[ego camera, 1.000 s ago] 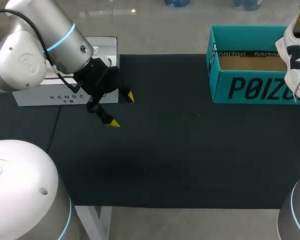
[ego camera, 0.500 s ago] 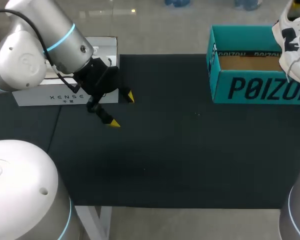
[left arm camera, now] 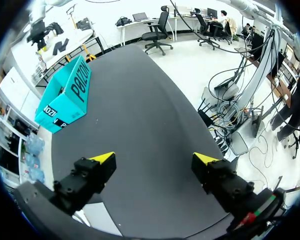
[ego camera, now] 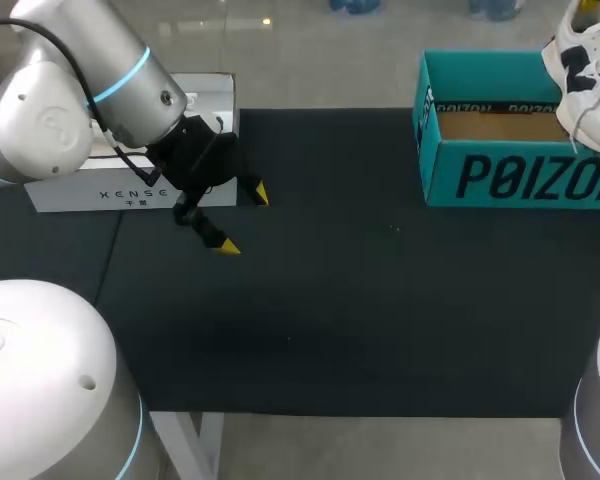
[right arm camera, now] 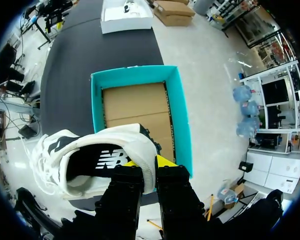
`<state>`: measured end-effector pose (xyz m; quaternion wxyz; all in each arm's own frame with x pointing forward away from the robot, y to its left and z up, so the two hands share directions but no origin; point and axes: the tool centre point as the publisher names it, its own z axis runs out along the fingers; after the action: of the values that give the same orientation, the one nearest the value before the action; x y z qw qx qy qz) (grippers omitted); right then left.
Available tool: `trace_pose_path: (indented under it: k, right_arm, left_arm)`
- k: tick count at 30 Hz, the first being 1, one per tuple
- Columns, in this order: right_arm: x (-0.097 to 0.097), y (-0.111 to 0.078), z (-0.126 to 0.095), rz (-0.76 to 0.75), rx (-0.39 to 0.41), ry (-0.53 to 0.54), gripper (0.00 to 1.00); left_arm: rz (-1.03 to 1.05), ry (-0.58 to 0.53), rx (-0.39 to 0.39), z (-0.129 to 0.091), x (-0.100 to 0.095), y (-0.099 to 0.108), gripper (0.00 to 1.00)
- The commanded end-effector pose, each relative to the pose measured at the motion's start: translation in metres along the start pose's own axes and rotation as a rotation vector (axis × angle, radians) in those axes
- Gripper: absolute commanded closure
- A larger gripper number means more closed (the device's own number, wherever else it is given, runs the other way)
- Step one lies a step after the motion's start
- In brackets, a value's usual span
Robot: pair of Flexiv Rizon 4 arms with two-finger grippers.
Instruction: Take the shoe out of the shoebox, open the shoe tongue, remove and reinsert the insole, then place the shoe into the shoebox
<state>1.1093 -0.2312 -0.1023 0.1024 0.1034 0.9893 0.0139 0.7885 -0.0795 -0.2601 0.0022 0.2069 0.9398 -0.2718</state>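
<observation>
Right pincer (right arm camera: 149,162) is clamped on the heel rim of the white shoe (right arm camera: 85,160), holding it up in the air over one end of the open teal shoebox (right arm camera: 96,102). Way over on the other side, my left pincer (ego camera: 244,220) hangs above the black mat (ego camera: 360,300), fingers wide apart, gripping nothing.

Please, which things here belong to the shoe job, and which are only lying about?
For the job:
- shoe, gripped by the right gripper above the box
- shoebox, teal, open
- left gripper, open, holding nothing

Lying about:
- white box beside the left arm
</observation>
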Motion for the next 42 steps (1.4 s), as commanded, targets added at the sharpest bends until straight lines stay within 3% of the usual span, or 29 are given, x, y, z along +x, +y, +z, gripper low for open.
trace_pose_path:
  k: [1,11,18,22,23,25,26,28,36,38,42]
  right_arm:
    - [-0.001,0.0,-0.002,-0.001,0.001,0.003,1.0]
    - [-0.001,0.0,-0.002,-0.001,0.001,0.003,1.0]
    - [-0.008,0.014,0.001,0.253,0.038,0.004,1.0]
    - [-0.007,0.023,-0.003,0.379,0.082,-0.013,1.0]
    - [-0.006,0.025,-0.005,0.418,0.132,-0.007,1.0]
    - [-0.003,0.027,-0.009,0.488,0.11,-0.015,1.0]
    - [-0.003,0.025,-0.01,0.527,0.15,-0.013,1.0]
    - [-0.002,0.022,-0.012,0.591,0.133,-0.023,1.0]
    - [0.01,0.004,-0.014,0.82,0.214,-0.094,1.0]
    - [0.012,0.007,-0.014,0.81,0.197,-0.146,1.0]
    - [0.012,0.007,-0.014,0.81,0.197,-0.146,1.0]
  left_arm:
    - [0.0,0.001,-0.003,0.001,0.0,0.0,0.0]
    - [0.0,0.001,-0.003,0.001,0.0,0.0,0.0]
    - [0.0,0.001,-0.003,0.001,0.0,0.0,0.0]
    - [0.0,0.001,-0.003,0.001,0.0,0.0,0.0]
    - [0.0,0.001,-0.003,0.001,0.0,0.0,0.0]
    - [0.0,0.001,-0.003,0.001,0.0,0.0,0.0]
    - [0.0,0.001,-0.003,0.001,0.0,0.0,0.0]
    - [0.0,0.001,-0.003,0.001,0.0,0.0,0.0]
    - [0.0,0.001,-0.003,0.001,0.0,0.0,0.0]
    - [0.0,0.001,-0.003,0.001,0.0,0.0,0.0]
    - [0.0,0.001,-0.003,0.001,0.0,0.0,0.0]
